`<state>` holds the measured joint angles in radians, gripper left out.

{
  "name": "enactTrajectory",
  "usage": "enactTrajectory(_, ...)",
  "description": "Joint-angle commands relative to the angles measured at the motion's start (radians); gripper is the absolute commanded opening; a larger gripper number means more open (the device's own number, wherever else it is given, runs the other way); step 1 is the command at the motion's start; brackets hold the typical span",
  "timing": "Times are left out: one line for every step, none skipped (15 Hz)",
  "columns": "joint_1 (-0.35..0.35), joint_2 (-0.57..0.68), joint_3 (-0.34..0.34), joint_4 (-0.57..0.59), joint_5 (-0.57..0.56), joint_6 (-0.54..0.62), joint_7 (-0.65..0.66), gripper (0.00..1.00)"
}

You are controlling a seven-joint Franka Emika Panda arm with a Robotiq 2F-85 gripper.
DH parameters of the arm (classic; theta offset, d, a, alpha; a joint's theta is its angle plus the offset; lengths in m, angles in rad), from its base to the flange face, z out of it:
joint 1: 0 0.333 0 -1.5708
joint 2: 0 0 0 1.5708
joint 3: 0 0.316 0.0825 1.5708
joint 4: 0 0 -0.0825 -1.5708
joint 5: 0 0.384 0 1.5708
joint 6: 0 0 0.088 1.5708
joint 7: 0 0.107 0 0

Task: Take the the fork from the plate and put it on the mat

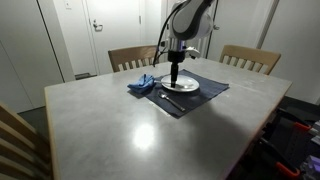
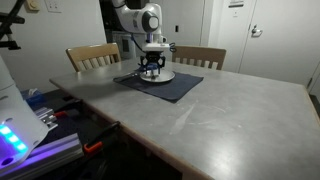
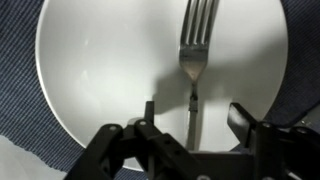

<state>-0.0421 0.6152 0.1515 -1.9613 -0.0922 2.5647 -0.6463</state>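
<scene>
While the open, empty pincer [image 3: 194,110] hangs over the round white plate [image 3: 90,70], the light, slippery-looking silver metal fork [image 3: 195,50] points to 12 o'clock; grab its thin handle.

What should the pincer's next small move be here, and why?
Probably ease straight down and close on the handle of the fork. In the wrist view the pincer is open, with the handle running between its jaws on the white plate; nothing is gripped yet. The mat shows beside the plate for the later drop.
</scene>
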Motion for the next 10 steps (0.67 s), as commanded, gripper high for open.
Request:
enactTrajectory(-0.004, -0.009, -0.014, -0.031, -0.027, 0.037, 0.015, 0.50)
enactTrajectory(-0.004, -0.009, -0.015, -0.033, -0.027, 0.038, 0.015, 0.39)
enactTrajectory(-0.003, -0.009, -0.017, -0.035, -0.028, 0.042, 0.016, 0.31)
enactTrajectory(-0.004, -0.010, -0.016, -0.035, -0.026, 0.040, 0.017, 0.25)
enactTrajectory(-0.005, -0.011, -0.016, -0.034, -0.026, 0.044, 0.017, 0.17)
enactTrajectory(-0.005, -0.012, -0.015, -0.036, -0.025, 0.048, 0.017, 0.11)
enactTrajectory(-0.006, -0.014, -0.014, -0.039, -0.026, 0.055, 0.014, 0.03)
enactTrajectory(-0.007, -0.016, -0.015, -0.044, -0.028, 0.061, 0.013, 0.00)
enactTrajectory(-0.005, -0.017, -0.017, -0.047, -0.031, 0.065, 0.013, 0.00)
enactTrajectory(-0.005, -0.021, -0.019, -0.053, -0.038, 0.066, 0.009, 0.00)
